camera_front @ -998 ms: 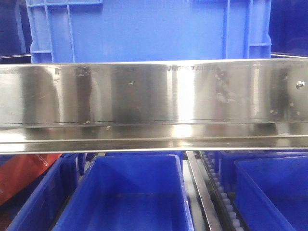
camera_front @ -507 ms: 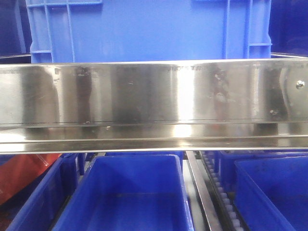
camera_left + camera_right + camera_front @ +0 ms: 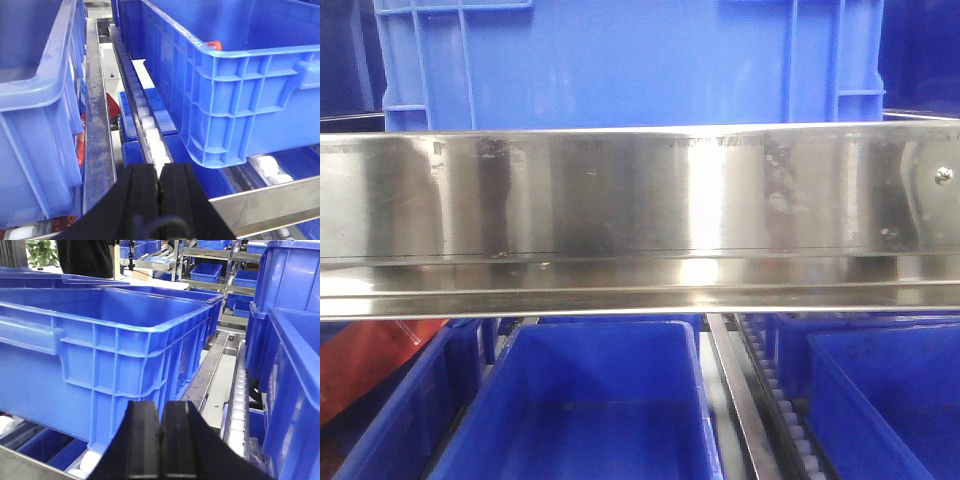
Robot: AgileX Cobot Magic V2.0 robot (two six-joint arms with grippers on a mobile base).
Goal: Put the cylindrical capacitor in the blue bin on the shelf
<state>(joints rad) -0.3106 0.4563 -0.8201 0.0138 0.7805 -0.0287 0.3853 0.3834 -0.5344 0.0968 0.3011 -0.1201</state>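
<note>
While the front view is filled by the shelf's steel rail (image 3: 640, 190) running straight across, a big blue bin (image 3: 620, 60) stands above it at 12 o'clock and a smaller bin (image 3: 585, 400) sits below at 6 o'clock. At 5 o'clock a white roller track (image 3: 782, 400) runs between that bin and another blue bin (image 3: 890, 400); something red (image 3: 370, 365) shows at 8 o'clock.

From the left wrist, the left gripper (image 3: 160, 185) sits at 6 o'clock with its black pads pressed together and nothing visible between them. A roller track (image 3: 145, 120) leads away toward 12 o'clock, with a ribbed bin (image 3: 240, 100) at 2 o'clock and a second bin (image 3: 35, 100) at 9 o'clock.

From the right wrist, the right gripper (image 3: 161, 432) is likewise closed, pads touching, holding nothing that shows. A large bin (image 3: 110, 350) lies at 10 o'clock, just beyond the pads.

The capacitor is likely the red item inside the ribbed bin in the left wrist view.
</note>
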